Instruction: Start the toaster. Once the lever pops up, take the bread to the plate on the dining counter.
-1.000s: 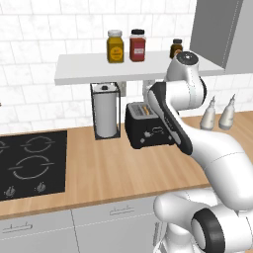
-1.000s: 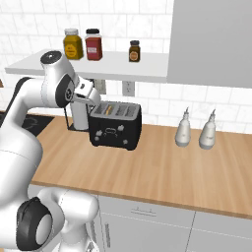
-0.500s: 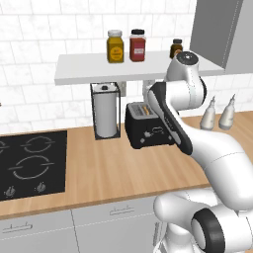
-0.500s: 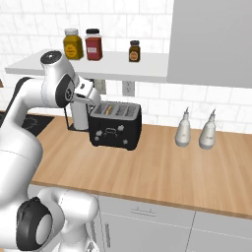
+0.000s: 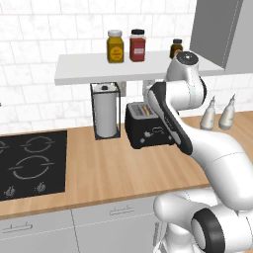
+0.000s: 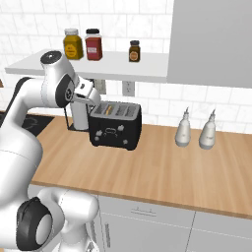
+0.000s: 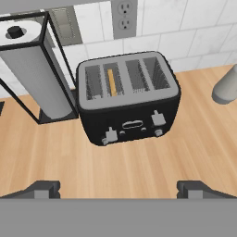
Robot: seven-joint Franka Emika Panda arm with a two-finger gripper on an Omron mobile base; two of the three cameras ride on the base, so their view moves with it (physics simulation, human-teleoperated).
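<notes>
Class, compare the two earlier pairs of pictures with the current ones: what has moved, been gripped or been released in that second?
Nothing has visibly changed. The gripper still hovers open in front of the toaster, touching nothing, and the bread still sits in its slot.

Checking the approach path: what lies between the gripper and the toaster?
Nothing but bare wooden counter. In the hand view the open gripper faces the toaster front, with no object in the stretch between.
</notes>
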